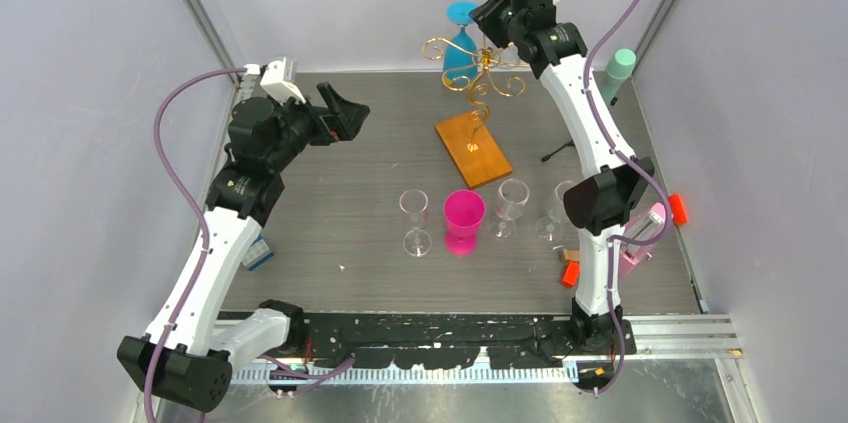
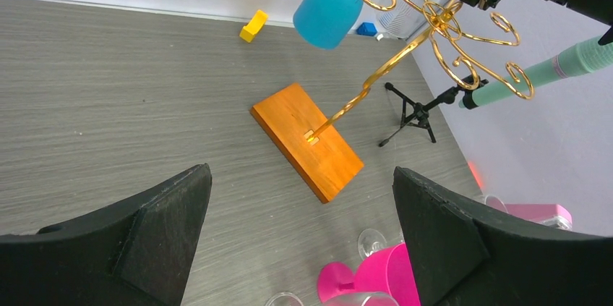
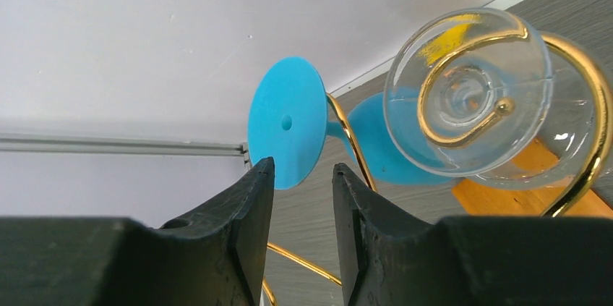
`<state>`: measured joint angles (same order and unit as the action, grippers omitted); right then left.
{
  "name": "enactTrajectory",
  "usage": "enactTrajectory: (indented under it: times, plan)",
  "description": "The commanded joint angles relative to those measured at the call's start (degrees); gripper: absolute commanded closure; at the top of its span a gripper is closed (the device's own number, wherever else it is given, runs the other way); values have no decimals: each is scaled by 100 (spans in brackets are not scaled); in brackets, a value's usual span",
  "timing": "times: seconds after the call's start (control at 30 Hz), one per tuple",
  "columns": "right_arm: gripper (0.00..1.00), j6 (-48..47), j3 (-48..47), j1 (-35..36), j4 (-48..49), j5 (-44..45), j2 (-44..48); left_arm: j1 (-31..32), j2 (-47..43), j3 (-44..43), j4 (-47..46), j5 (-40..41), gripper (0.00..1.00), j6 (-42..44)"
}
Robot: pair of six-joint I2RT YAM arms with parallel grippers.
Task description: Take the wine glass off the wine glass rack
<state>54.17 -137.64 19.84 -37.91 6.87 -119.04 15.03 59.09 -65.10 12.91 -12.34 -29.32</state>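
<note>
The wine glass rack (image 1: 478, 78) is a gold wire stand on an orange-brown wooden base (image 1: 472, 148) at the back of the table. A blue wine glass (image 1: 460, 43) hangs upside down from one scroll arm. In the right wrist view its round foot (image 3: 285, 129) sits just beyond my fingertips, and a clear wine glass (image 3: 466, 92) hangs from the neighbouring scroll. My right gripper (image 3: 303, 172) is at the top of the rack, its jaws narrowly apart with nothing between them. My left gripper (image 2: 300, 234) hovers wide open over the left of the table, aimed at the base (image 2: 307, 139).
Clear wine glasses (image 1: 414, 221) (image 1: 511, 205) and a pink cup (image 1: 463, 218) stand in a row at mid-table. A black tripod with a mint-green cylinder (image 1: 618, 73) is right of the rack. Small red (image 1: 680, 208), orange (image 1: 570, 273) and pink (image 1: 640, 233) items lie at the right edge.
</note>
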Motion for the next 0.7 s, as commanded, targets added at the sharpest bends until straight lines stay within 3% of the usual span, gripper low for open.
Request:
enactTrajectory:
  times: [0.0, 0.67]
  plan:
    - [59, 106, -296, -42, 165, 59, 1, 31, -104, 0, -78, 129, 0, 125]
    - [60, 813, -71, -178, 711, -259, -182, 36, -149, 40, 28, 335, 0, 207]
